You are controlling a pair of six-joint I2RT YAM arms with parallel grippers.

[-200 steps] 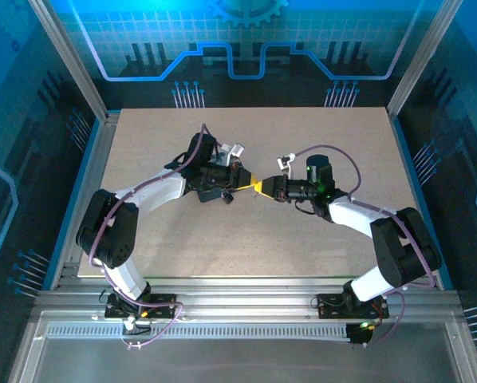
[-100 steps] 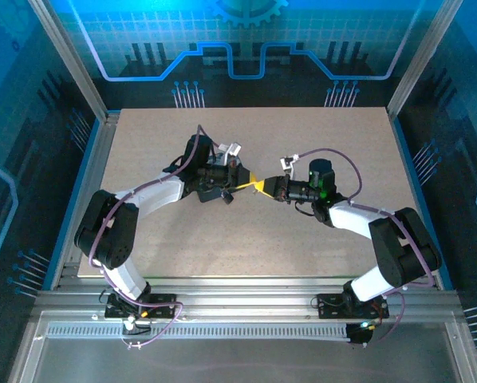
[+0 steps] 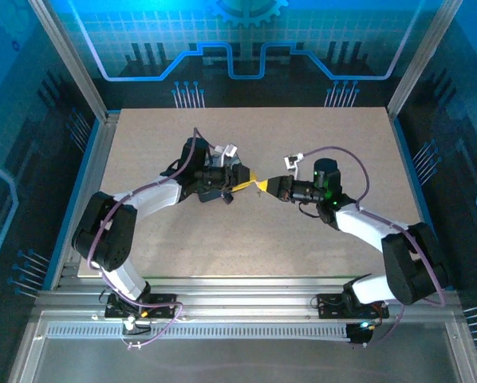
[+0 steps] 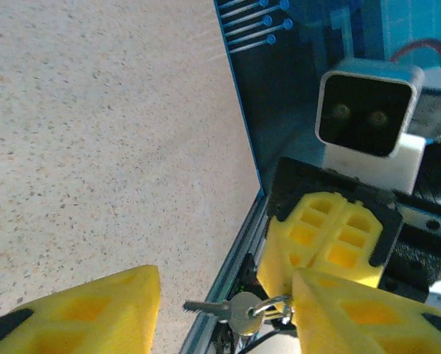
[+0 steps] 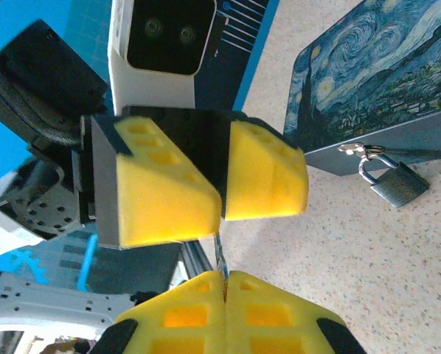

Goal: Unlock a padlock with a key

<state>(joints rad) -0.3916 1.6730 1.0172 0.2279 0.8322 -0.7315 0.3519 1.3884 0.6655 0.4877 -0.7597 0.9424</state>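
Between blue walls (image 3: 246, 48), speckled beige tabletop (image 3: 246, 239)

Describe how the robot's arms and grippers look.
The left arm and right arm have black joints, white links and looping purple cables. The left gripper and right gripper carry chunky yellow wedge-shaped fingers with moulded recesses, on black mounts. A white camera box tops each wrist.

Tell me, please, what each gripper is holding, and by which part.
The right gripper pinches the key between shut fingers, seemingly at its ringed head; the blade pokes free. The left gripper is open, holding nothing.
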